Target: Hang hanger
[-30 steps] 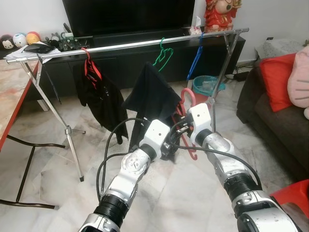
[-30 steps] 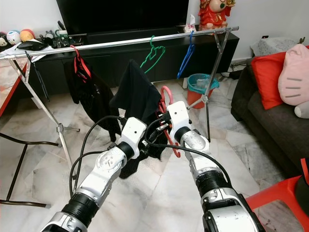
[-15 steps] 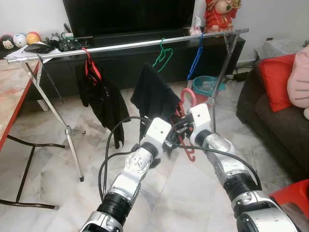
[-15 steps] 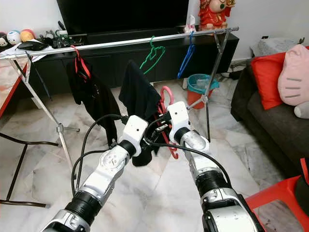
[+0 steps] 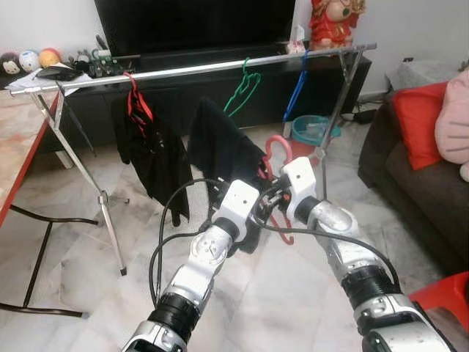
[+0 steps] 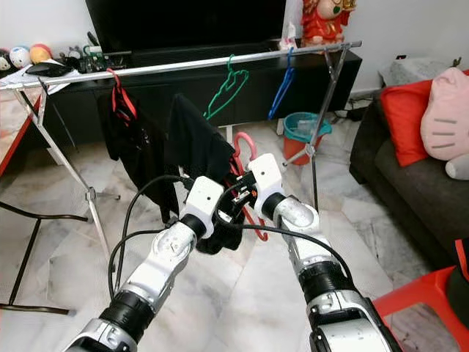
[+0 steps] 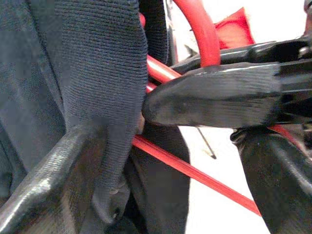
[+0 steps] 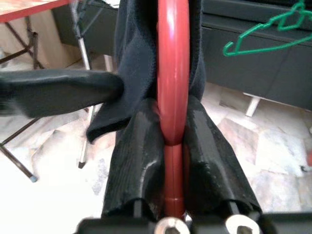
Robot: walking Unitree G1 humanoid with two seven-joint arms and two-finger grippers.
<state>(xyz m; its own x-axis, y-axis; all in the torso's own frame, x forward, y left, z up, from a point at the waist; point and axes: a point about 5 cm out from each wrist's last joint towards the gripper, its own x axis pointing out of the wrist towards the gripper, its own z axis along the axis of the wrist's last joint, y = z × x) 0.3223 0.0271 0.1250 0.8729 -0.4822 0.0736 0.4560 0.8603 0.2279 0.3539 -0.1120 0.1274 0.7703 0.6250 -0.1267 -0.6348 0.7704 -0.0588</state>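
The right gripper (image 8: 171,141) clamps the red hanger (image 5: 278,150) by its neck, in front of and below the metal rail (image 5: 190,70). The left gripper (image 7: 141,131) is open at the dark garment (image 5: 223,147) draped on it. On the rail hang a clothed red hanger (image 5: 135,99), a green hanger (image 5: 245,86) and a blue hanger (image 5: 297,92); a teal bin (image 5: 311,128) stands behind.

Silver rail (image 5: 190,70) — black garment (image 5: 150,150), green hanger (image 5: 242,89), blue hanger (image 5: 297,92)

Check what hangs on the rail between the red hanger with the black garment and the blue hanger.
One bare green hanger on the rail, seen in both eye views.
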